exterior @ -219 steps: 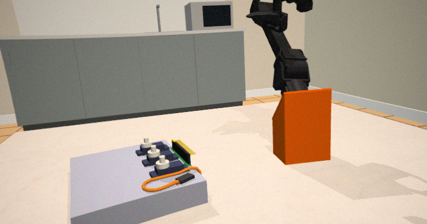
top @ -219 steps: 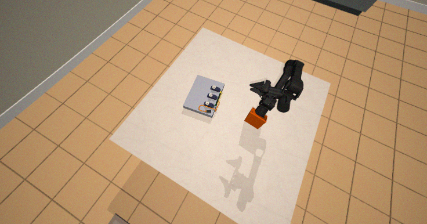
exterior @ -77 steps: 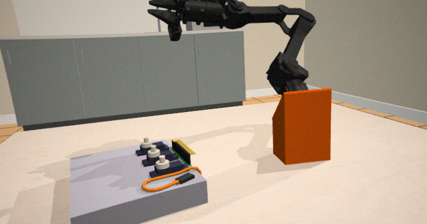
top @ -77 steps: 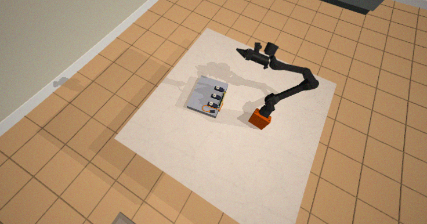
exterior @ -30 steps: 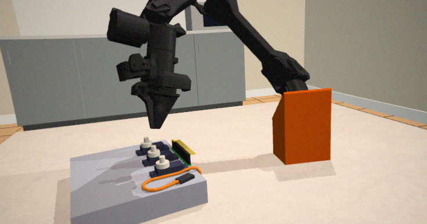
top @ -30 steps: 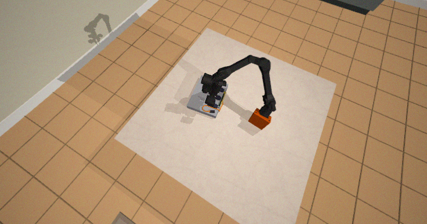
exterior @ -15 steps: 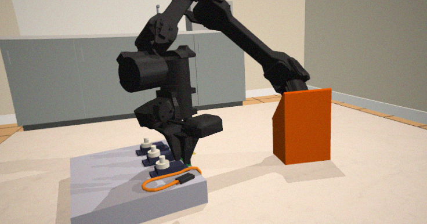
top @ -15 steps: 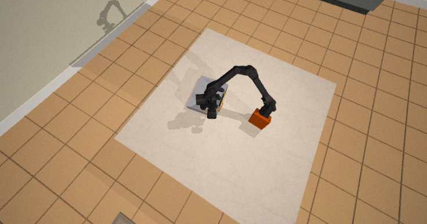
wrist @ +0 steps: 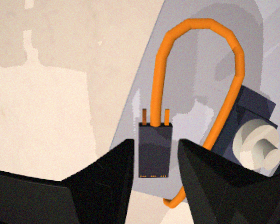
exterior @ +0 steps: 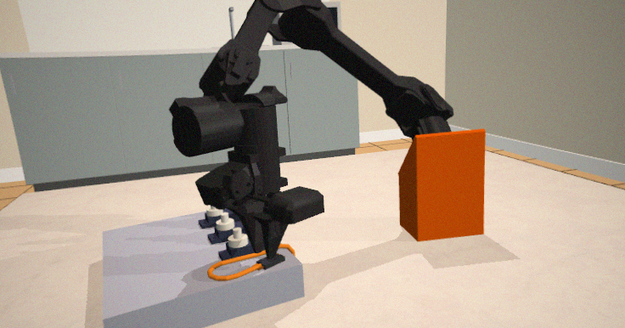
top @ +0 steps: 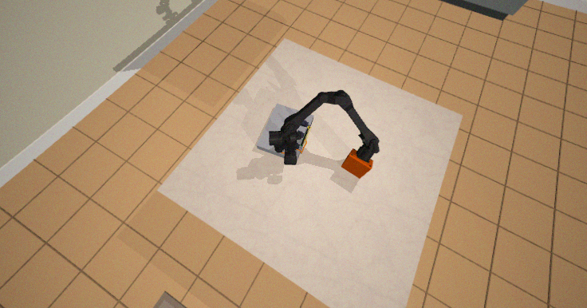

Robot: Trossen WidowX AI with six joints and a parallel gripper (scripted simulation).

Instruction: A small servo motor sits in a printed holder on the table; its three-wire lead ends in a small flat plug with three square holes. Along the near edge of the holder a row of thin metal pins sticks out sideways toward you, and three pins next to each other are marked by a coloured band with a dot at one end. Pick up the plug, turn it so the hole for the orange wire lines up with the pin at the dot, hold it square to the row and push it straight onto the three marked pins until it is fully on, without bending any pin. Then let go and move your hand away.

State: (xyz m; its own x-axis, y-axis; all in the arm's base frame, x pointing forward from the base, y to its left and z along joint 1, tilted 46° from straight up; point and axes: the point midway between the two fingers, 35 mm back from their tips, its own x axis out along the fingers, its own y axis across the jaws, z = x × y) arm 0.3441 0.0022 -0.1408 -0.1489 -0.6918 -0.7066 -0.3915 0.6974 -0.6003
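Observation:
The dark flat plug (exterior: 275, 261) (wrist: 155, 162) lies on the grey holder (top: 269, 123) (exterior: 261, 291) (wrist: 191, 75) near its edge. My gripper (exterior: 265, 254) (wrist: 156, 147) is open, its fingertips low on either side of the plug. The wrist view shows a gap on both sides, wider on the right. The orange lead (exterior: 225, 278) (wrist: 197, 23) leaves the plug's upper end in the wrist view and loops back past the nearest servo (exterior: 237, 240) (wrist: 258, 145). A brown wire stub is left, an orange one right. The pin row (top: 309, 130) shows only as yellow bits; the coloured band cannot be made out.
Several servos with white horns stand in a row on the holder, close beside the gripper. The orange arm base (top: 356, 164) (exterior: 450, 186) stands on the pale surface (top: 328, 232) to the right of the holder.

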